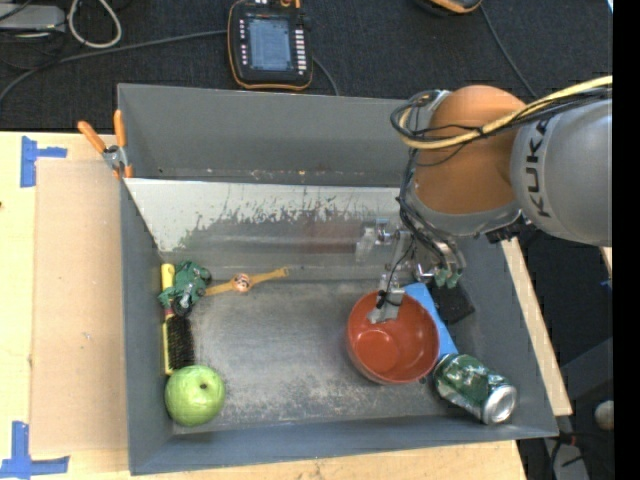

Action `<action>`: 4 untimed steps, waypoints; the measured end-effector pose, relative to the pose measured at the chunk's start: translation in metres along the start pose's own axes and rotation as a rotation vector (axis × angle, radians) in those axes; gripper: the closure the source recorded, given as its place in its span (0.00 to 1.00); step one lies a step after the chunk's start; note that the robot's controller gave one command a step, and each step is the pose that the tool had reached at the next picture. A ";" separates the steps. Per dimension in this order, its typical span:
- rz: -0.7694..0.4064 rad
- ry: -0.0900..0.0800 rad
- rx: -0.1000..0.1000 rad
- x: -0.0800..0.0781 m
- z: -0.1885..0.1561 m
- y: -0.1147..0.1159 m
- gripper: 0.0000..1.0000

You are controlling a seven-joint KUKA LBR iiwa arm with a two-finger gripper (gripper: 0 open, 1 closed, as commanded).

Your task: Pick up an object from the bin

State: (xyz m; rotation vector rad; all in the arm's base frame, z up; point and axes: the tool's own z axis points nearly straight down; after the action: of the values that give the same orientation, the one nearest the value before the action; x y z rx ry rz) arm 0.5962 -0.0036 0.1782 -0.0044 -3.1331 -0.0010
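Green round apple (194, 395) sits in the near-left corner of the grey metal bin (290, 363), with a yellow-handled black brush (178, 340) along the left wall. I see bare floor open across the middle. My gripper (385, 308) is down at the far rim of the red round bowl (395, 350); whether it is apart or together I cannot tell. A crushed green drinks can (475, 389) lies just right of the bowl, near the right wall.
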 end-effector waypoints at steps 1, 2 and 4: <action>0.000 -0.008 0.000 -0.002 -0.004 0.000 0.00; -0.480 -0.004 0.000 0.007 0.100 -0.038 0.00; -0.505 -0.004 -0.003 0.010 0.107 -0.039 0.00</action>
State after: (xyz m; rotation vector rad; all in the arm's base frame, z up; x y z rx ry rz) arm 0.5853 -0.0421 0.0709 0.7801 -3.0385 -0.0084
